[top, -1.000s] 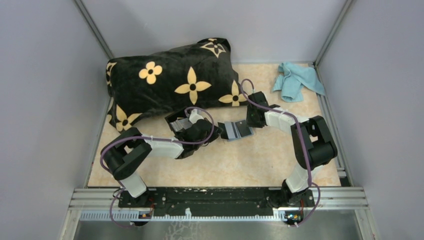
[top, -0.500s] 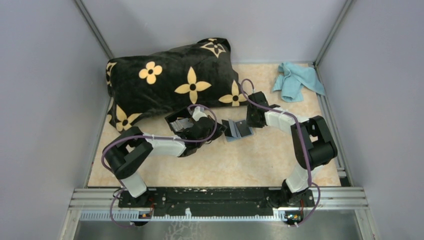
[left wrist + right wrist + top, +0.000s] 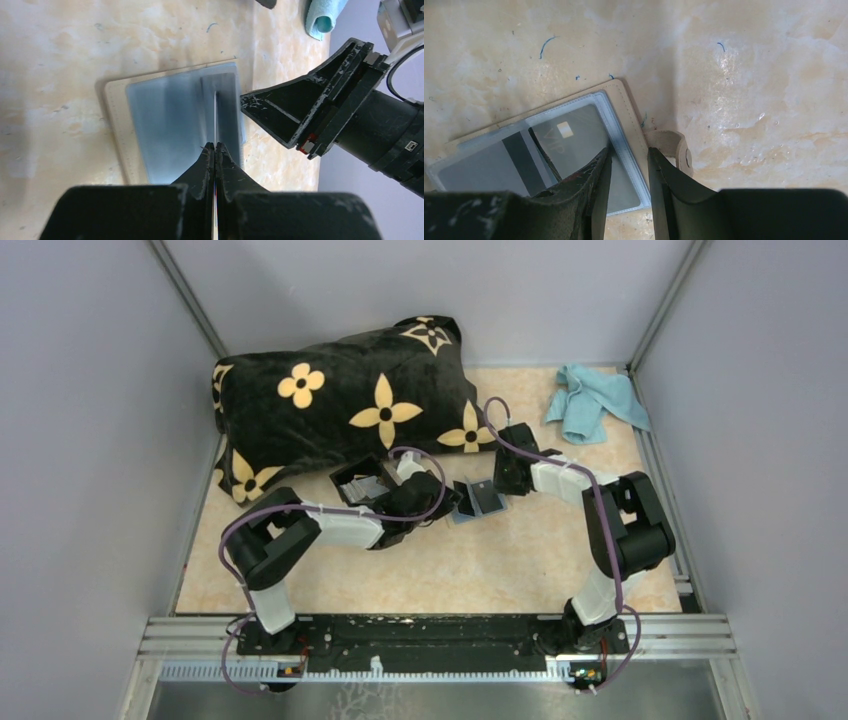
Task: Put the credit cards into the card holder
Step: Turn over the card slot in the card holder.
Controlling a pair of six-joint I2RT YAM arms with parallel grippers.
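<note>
i count two arms, my left arm and my right arm. two grippers, my left gripper and my right gripper. one card holder, black with grey slots. one grey card with a dark stripe, one darker card with a gold chip, one beige piece under both. one flowered pillow. one blue cloth.

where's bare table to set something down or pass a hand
Bare table: the near strip between arm bases and claws, and the patch between blue cloth and right arm. Crowded: the centre, where the left claw, shut on a card, meets the right claw beside card holder and pillow.
</note>
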